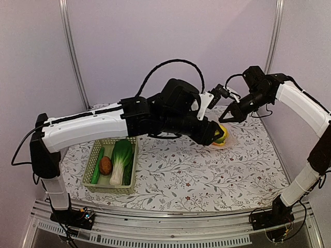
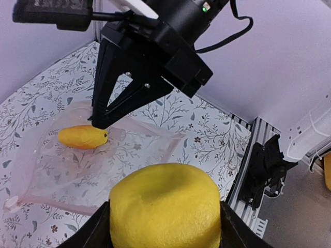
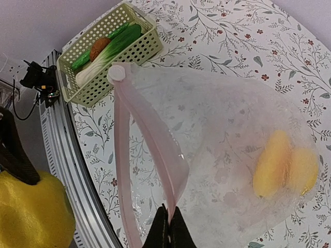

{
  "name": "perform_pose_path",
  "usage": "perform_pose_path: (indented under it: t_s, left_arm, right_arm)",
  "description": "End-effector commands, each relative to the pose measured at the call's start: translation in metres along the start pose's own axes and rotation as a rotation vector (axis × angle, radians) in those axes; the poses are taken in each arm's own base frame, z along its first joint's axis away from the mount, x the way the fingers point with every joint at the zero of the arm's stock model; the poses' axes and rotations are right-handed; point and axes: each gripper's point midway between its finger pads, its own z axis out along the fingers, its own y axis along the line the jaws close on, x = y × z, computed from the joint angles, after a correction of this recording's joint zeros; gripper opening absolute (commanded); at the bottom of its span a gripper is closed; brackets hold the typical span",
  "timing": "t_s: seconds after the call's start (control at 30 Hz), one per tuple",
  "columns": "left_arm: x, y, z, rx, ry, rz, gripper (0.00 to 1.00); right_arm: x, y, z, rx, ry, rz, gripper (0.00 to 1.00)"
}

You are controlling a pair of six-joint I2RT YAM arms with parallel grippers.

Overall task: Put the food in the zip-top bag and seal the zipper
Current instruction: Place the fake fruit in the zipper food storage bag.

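My left gripper [image 2: 164, 230] is shut on the yellow lemon [image 2: 164, 206] and holds it above the table beside the zip-top bag [image 2: 129, 155]; it also shows in the top view [image 1: 214, 135]. My right gripper [image 3: 169, 219] is shut on the pinkish zipper strip [image 3: 155, 150] and lifts the upper lip, so the bag's mouth gapes. An orange-yellow piece [image 3: 279, 165] lies inside the clear bag [image 3: 222, 119]. The bok choy [image 1: 121, 159], brown round piece [image 1: 106, 165] and cucumber [image 1: 97, 166] lie in the basket.
The pale green slotted basket [image 1: 93, 185] stands at the table's front left and shows in the right wrist view [image 3: 139, 51]. The zipper's slider [image 3: 116, 73] sits at the strip's far end. The table's metal rail [image 3: 77, 170] runs near the bag's mouth.
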Motion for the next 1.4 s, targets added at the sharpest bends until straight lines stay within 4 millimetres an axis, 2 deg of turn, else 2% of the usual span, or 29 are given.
perform_pose_path:
  t_s: [0.0,0.17,0.3,0.33,0.43,0.53,0.67,0.8,0.93,1.0,1.1,1.17,1.23,1.3,1.37]
  left_arm:
    - [-0.007,0.017,0.03,-0.077,-0.04,0.015,0.4]
    - [0.006,0.04,0.051,-0.179,-0.006,0.045,0.39]
    - [0.005,0.069,0.058,-0.313,0.0,0.025,0.41]
    - [0.003,0.078,0.057,-0.359,-0.008,0.018,0.45]
    - [-0.006,0.104,0.05,-0.529,-0.058,-0.001,0.65]
    - [-0.012,0.113,0.047,-0.594,-0.082,0.009,0.78]
    - [-0.021,0.101,0.045,-0.556,-0.101,0.03,0.82]
    - [-0.032,0.081,0.039,-0.506,-0.138,0.059,0.82]
    - [-0.047,0.045,0.023,-0.407,-0.195,0.125,0.82]
    - [-0.052,0.022,0.011,-0.332,-0.227,0.156,0.82]
    - [-0.053,0.0,-0.013,-0.244,-0.278,0.163,0.81]
    - [-0.054,-0.001,-0.033,-0.228,-0.311,0.133,0.8]
    - [-0.051,0.011,-0.052,-0.262,-0.336,0.08,0.79]
    - [-0.035,0.033,-0.063,-0.322,-0.313,0.036,0.79]
    - [-0.02,0.059,-0.074,-0.399,-0.279,-0.024,0.78]
  right_arm:
    - [-0.01,0.016,-0.007,-0.066,-0.02,-0.004,0.0]
    - [-0.018,0.032,-0.015,-0.136,-0.038,0.012,0.0]
    - [-0.018,0.027,-0.016,-0.11,-0.032,0.008,0.0]
    - [-0.018,0.026,-0.015,-0.105,-0.029,0.01,0.0]
    - [-0.017,0.024,-0.012,-0.106,-0.026,0.019,0.0]
    - [-0.019,0.022,-0.012,-0.101,-0.028,0.019,0.0]
    - [-0.019,0.017,-0.011,-0.075,-0.025,0.023,0.0]
    - [-0.02,0.014,-0.008,-0.078,-0.021,0.029,0.0]
    - [-0.019,0.005,-0.003,-0.048,-0.009,0.034,0.0]
    - [-0.019,-0.007,-0.003,-0.004,-0.002,0.045,0.0]
    - [-0.027,-0.023,-0.018,0.064,-0.02,0.057,0.0]
    - [-0.041,-0.032,-0.036,0.11,-0.064,0.036,0.0]
    - [-0.05,-0.042,-0.048,0.187,-0.099,0.001,0.0]
    - [-0.046,-0.056,-0.045,0.251,-0.088,0.003,0.0]
    - [-0.03,-0.073,-0.03,0.283,-0.028,0.039,0.0]
